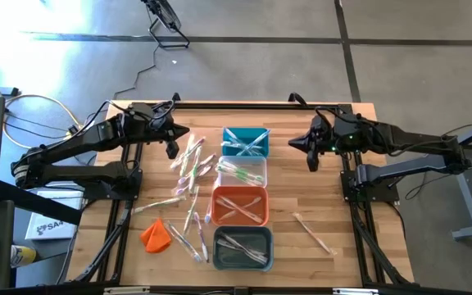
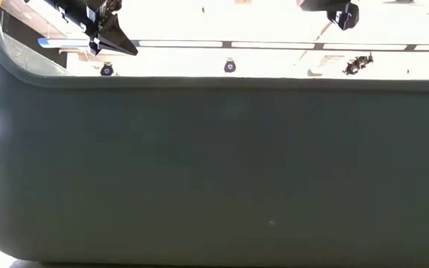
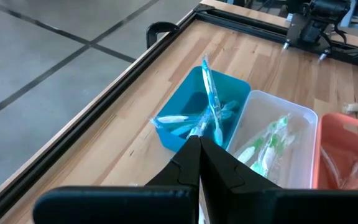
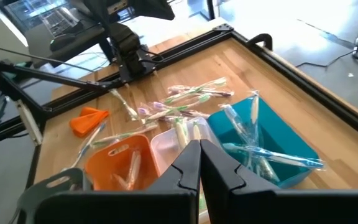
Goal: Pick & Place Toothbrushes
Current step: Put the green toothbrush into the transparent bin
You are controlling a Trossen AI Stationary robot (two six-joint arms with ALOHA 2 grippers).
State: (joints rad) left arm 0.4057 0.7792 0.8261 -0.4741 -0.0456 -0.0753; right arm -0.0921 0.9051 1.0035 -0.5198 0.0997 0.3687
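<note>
Both arms hover with fingers pressed together, holding nothing, on either side of a column of four bins.

Seen from above, the left gripper [image 1: 171, 150] hangs at about 10 o'clock from the table's [image 1: 334, 184] centre, over the upper end of a loose scatter of toothbrushes [image 1: 189, 168] that runs from there down toward 7 o'clock, ending beside an orange lump [image 1: 156, 234]. The right gripper [image 1: 312, 160] sits at about 2 o'clock, over bare wood. Between them the teal bin [image 1: 245, 142] stands at 12 o'clock with blue brushes in it, then the clear bin [image 1: 242, 170] with green ones, the orange bin [image 1: 240, 205] and, at 6 o'clock, the grey bin [image 1: 242, 248], each holding brushes. One brush [image 1: 311, 233] lies alone at about 4 o'clock, well apart from the rest.
</note>
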